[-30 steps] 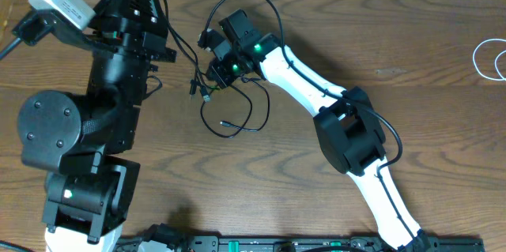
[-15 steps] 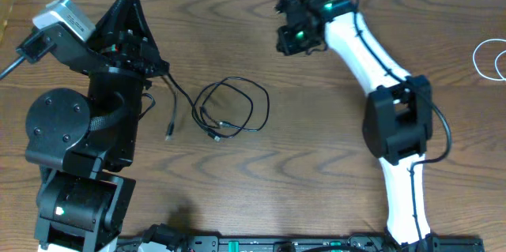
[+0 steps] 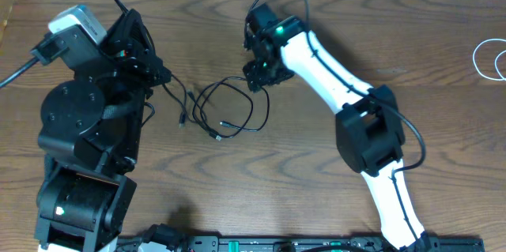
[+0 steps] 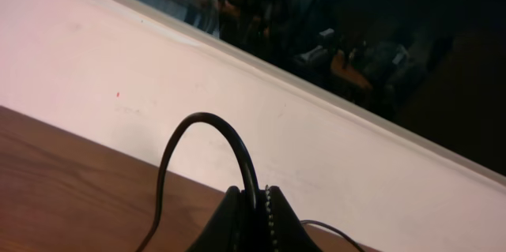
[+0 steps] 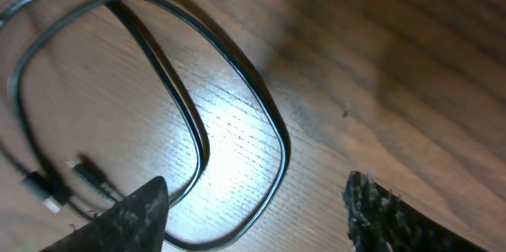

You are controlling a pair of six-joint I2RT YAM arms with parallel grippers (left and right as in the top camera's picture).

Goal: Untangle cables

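The black cable [image 3: 229,110] lies in a loose coil on the wooden table [image 3: 316,165], and one strand of it runs left up into my left gripper [image 3: 160,73]. In the left wrist view that gripper [image 4: 254,194] is shut on the black cable [image 4: 207,118], which arches above the fingertips. My right gripper [image 3: 257,74] hovers over the coil's upper right edge. It stands open [image 5: 257,201] with nothing between its fingers, and the cable loop [image 5: 237,70] and two plug ends [image 5: 83,174] lie below it. The white cable [image 3: 490,56] is coiled at the far right edge.
A loose black plug end [image 3: 183,119] hangs between the left arm and the coil. The bulky left arm base [image 3: 79,126] fills the table's left side. A black rail [image 3: 300,244] runs along the front edge. A pale wall [image 4: 118,86] stands behind the table.
The right gripper was shut at the coil, lifted away to the table's far edge, then came back over the coil and opened. The left arm shifted slightly, still holding the black cable.
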